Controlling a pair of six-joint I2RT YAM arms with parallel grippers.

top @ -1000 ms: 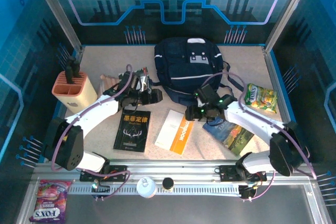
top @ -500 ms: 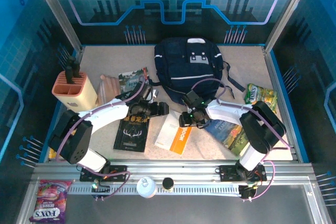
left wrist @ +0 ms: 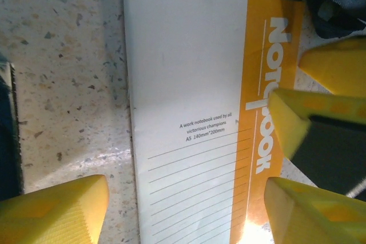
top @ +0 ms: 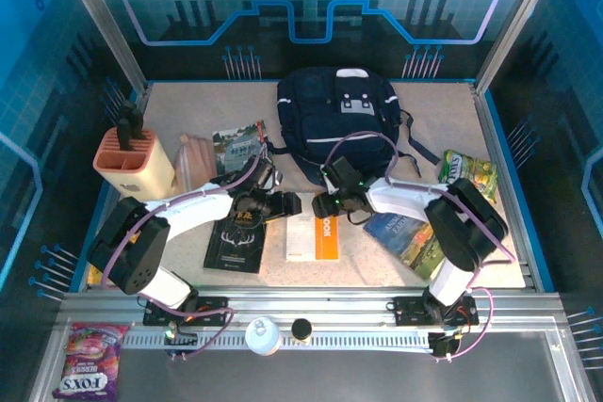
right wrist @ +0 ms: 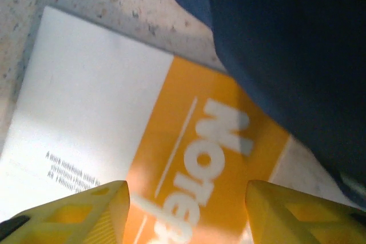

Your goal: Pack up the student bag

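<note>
Overhead view: both claws nose to nose over the notebook [top: 314, 237]; left claw [top: 285, 204] and right claw [top: 327, 205] close together at its far end; the backpack [top: 339, 124] is laid out top to bottom just beyond them, where the left wrist camera catches a mere scrap of its cloth and the right one a large fold
Left wrist view: right in close; white panel, orange band, ruled lines and small print all readable, where overhead it's a plain white and orange slab; two yellow fingers [left wrist: 294, 119] of the right claw poke in over the orange band
Right wrist view: big white letters on orange between its own fingers; a dark blue fold of backpack looms just ahead, covering the notebook's far corner from this angle
Left claw: released; fingers spread wide, one over bare table [top: 443, 110], the other at the orange edge; nothing pinched
Right claw: released too; fingers apart above the cover, gripping nothing
Backpack: just past both claws, nearer the right one; dark navy, thin white stripes, grey-white patch at the top, black straps trailing off on the right claw's outer side
Black book [top: 237, 233]: on the left claw's outer side, beside the notebook
</note>
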